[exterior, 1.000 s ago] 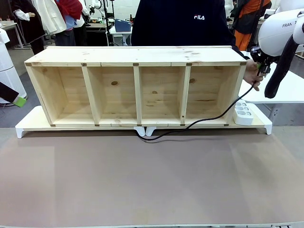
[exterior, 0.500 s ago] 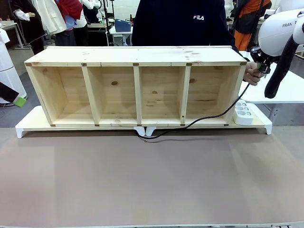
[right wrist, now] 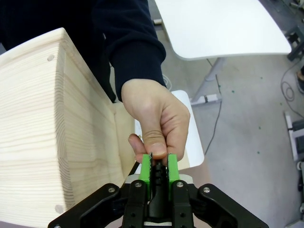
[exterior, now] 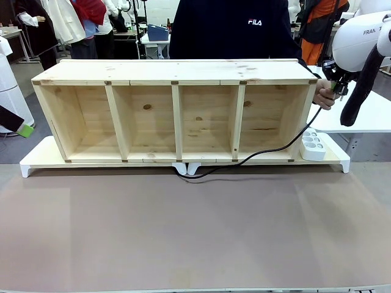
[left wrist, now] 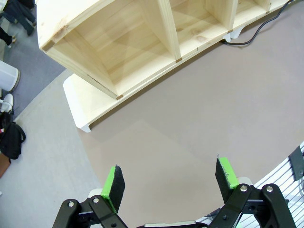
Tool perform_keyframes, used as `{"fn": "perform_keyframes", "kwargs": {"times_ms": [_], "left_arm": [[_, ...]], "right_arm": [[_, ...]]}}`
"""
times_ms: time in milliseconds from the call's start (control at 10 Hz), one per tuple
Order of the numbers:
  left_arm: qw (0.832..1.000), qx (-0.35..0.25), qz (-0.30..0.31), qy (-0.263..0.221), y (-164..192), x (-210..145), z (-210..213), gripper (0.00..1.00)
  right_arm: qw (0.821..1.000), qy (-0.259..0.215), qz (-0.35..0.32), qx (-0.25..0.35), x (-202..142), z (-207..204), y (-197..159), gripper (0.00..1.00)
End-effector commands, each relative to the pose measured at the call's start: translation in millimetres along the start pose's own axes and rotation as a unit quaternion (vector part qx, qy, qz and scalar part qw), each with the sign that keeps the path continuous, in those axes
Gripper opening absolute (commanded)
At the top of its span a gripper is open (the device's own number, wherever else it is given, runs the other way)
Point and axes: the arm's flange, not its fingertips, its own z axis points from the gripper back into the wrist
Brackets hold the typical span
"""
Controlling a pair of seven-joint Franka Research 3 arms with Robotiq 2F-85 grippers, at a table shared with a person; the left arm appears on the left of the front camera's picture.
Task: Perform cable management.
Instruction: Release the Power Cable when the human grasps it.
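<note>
The right gripper [right wrist: 159,166] is squeezing the plug end of the cable [exterior: 269,151] beside the person's hand [right wrist: 156,121], while the cable is trailing loose along the shelf [exterior: 177,73], so tidying looks barely begun; the left gripper [left wrist: 171,178] is waiting open.

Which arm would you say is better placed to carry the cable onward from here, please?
The right. Its gripper is shut on the cable at the shelf's right end, where the person's hand also holds it. The left gripper hangs open above bare table, far from the cable.
</note>
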Motion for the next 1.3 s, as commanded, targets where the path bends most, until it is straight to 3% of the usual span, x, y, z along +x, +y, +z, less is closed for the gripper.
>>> {"fn": "perform_keyframes", "kwargs": {"times_ms": [0,100,200,300,400,500,600,700,800,1200], "left_arm": [[1.0,-0.002,-0.001,-0.002,-0.1,0.6,-0.3,1.0],[1.0,-0.002,-0.001,-0.002,-0.1,0.6,-0.3,1.0],[1.0,-0.002,-0.001,-0.002,-0.1,0.6,-0.3,1.0],[1.0,-0.002,-0.001,-0.002,-0.1,0.6,-0.3,1.0],[1.0,-0.002,-0.001,-0.002,-0.1,0.6,-0.3,1.0],[1.0,-0.002,-0.001,-0.002,-0.1,0.6,-0.3,1.0],[1.0,-0.002,-0.001,-0.002,-0.1,0.6,-0.3,1.0],[1.0,-0.002,-0.001,-0.002,-0.1,0.6,-0.3,1.0],[1.0,-0.002,-0.001,-0.002,-0.1,0.6,-0.3,1.0],[1.0,-0.002,-0.001,-0.002,-0.1,0.6,-0.3,1.0]], "right_arm": [[1.0,0.013,-0.005,-0.003,2.6,3.7,-1.1,0.36],[1.0,0.013,-0.004,-0.004,2.5,5.0,-1.5,0.56],[1.0,0.013,-0.005,-0.004,3.5,5.9,-1.2,0.38],[1.0,0.012,-0.002,-0.004,3.8,7.4,-1.3,0.76],[1.0,0.011,-0.001,-0.003,3.8,8.0,-0.9,0.58],[1.0,0.01,-0.001,-0.003,4.0,8.9,-0.8,0.95],[1.0,0.01,0.001,-0.002,4.1,9.3,-0.9,0.78],[1.0,0.01,0.001,-0.002,4.3,9.8,-1.2,1.0],[1.0,-0.015,0.002,0.0,3.4,10.6,-0.5,0.98],[1.0,-0.001,-0.001,-0.002,5.5,8.7,-1.0,0.98]]}}
